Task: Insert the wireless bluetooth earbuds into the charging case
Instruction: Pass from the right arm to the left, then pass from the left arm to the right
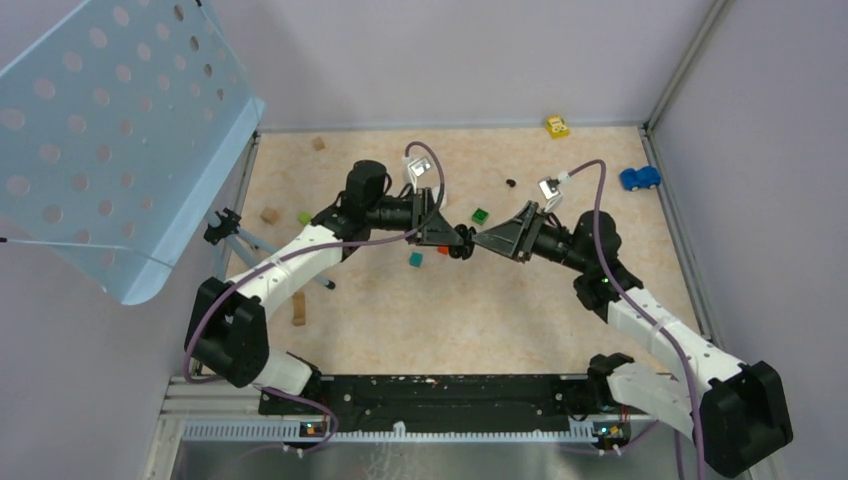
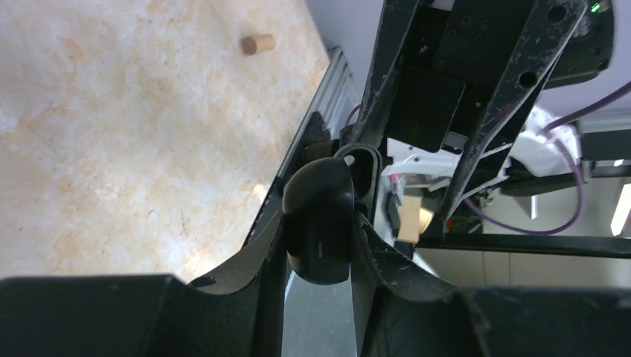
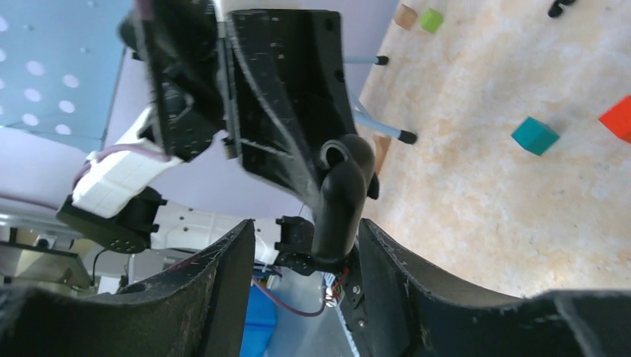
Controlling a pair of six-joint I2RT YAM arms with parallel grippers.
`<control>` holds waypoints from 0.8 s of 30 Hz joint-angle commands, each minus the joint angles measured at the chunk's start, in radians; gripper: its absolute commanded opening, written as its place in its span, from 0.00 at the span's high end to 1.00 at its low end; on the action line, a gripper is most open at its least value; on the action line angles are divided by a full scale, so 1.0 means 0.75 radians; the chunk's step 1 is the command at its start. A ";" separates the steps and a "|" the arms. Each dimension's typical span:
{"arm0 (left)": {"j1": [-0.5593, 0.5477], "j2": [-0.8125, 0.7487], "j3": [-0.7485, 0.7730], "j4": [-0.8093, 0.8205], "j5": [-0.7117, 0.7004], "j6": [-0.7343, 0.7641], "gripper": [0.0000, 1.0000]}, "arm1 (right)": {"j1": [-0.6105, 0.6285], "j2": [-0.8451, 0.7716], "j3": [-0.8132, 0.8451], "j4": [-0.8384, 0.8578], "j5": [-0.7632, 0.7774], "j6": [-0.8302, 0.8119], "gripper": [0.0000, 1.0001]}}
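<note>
My left gripper (image 2: pixel 321 230) is shut on the black charging case (image 2: pixel 320 216) and holds it in the air over the middle of the table (image 1: pixel 560 330). The case's open socket (image 2: pixel 364 169) faces my right gripper, with a small white bit at its rim. My right gripper (image 3: pixel 305 242) is open, its fingers either side of the case's end (image 3: pixel 341 195), which lies close to the right-hand finger (image 3: pixel 387 253). In the top view the two grippers meet tip to tip: left (image 1: pixel 452 238), right (image 1: pixel 480 241). One black earbud (image 1: pixel 511 183) lies on the table behind them. The other earbuds are out of view.
Small cubes lie around: green (image 1: pixel 481 214), teal (image 1: pixel 415 259), light green (image 1: pixel 303 217), and wooden blocks (image 1: pixel 268 214). A yellow toy car (image 1: pixel 557 126) and a blue one (image 1: pixel 639 178) sit at the back right. A perforated blue panel (image 1: pixel 110 130) on a tripod overhangs the left side.
</note>
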 commanded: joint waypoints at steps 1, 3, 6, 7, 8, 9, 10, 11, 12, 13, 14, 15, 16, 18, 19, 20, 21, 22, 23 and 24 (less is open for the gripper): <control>0.064 -0.036 -0.088 0.422 0.198 -0.261 1.00 | -0.046 -0.062 -0.064 0.333 -0.095 0.135 0.47; 0.082 -0.031 -0.135 0.607 0.278 -0.394 1.00 | -0.057 -0.058 -0.099 0.517 -0.127 0.212 0.47; 0.096 -0.017 -0.188 0.858 0.333 -0.569 1.00 | -0.057 -0.036 -0.105 0.662 -0.166 0.259 0.47; 0.098 -0.010 -0.203 0.931 0.344 -0.614 1.00 | -0.057 -0.033 -0.101 0.683 -0.174 0.263 0.47; 0.101 -0.003 -0.211 0.998 0.355 -0.666 1.00 | -0.058 -0.025 -0.094 0.688 -0.179 0.261 0.47; 0.102 0.006 -0.218 1.063 0.363 -0.710 1.00 | -0.058 -0.018 -0.088 0.694 -0.184 0.261 0.47; 0.102 0.015 -0.221 1.122 0.371 -0.750 1.00 | -0.058 -0.012 -0.083 0.707 -0.188 0.262 0.47; 0.101 0.028 -0.224 1.175 0.378 -0.792 1.00 | -0.056 -0.001 -0.077 0.714 -0.194 0.264 0.47; 0.101 0.038 -0.228 1.225 0.381 -0.826 1.00 | -0.056 0.010 -0.070 0.721 -0.193 0.264 0.47; 0.101 0.046 -0.235 1.271 0.384 -0.861 1.00 | -0.056 0.021 -0.062 0.734 -0.196 0.267 0.47; 0.101 0.053 -0.236 1.308 0.382 -0.889 1.00 | -0.055 0.033 -0.051 0.743 -0.197 0.271 0.47; 0.101 0.059 -0.239 1.337 0.383 -0.909 1.00 | -0.054 0.044 -0.040 0.742 -0.198 0.274 0.47; 0.101 0.063 -0.239 1.372 0.382 -0.928 1.00 | -0.052 0.052 -0.027 0.733 -0.199 0.269 0.47; 0.101 0.066 -0.238 1.381 0.380 -0.940 1.00 | -0.047 0.062 -0.011 0.727 -0.185 0.257 0.46; 0.102 0.064 -0.238 1.381 0.379 -0.940 1.00 | -0.042 0.066 0.000 0.726 -0.180 0.253 0.46; 0.102 0.064 -0.238 1.379 0.378 -0.938 1.00 | -0.036 0.073 0.011 0.718 -0.174 0.248 0.46; 0.102 0.063 -0.239 1.378 0.377 -0.938 1.00 | -0.029 0.080 0.025 0.706 -0.171 0.236 0.46; 0.103 0.063 -0.239 1.375 0.376 -0.937 1.00 | -0.016 0.088 0.039 0.695 -0.166 0.223 0.46; 0.102 0.065 -0.240 1.375 0.374 -0.936 1.00 | 0.003 0.097 0.051 0.681 -0.159 0.209 0.46; 0.101 0.065 -0.239 1.376 0.373 -0.935 1.00 | 0.015 0.103 0.059 0.676 -0.150 0.206 0.46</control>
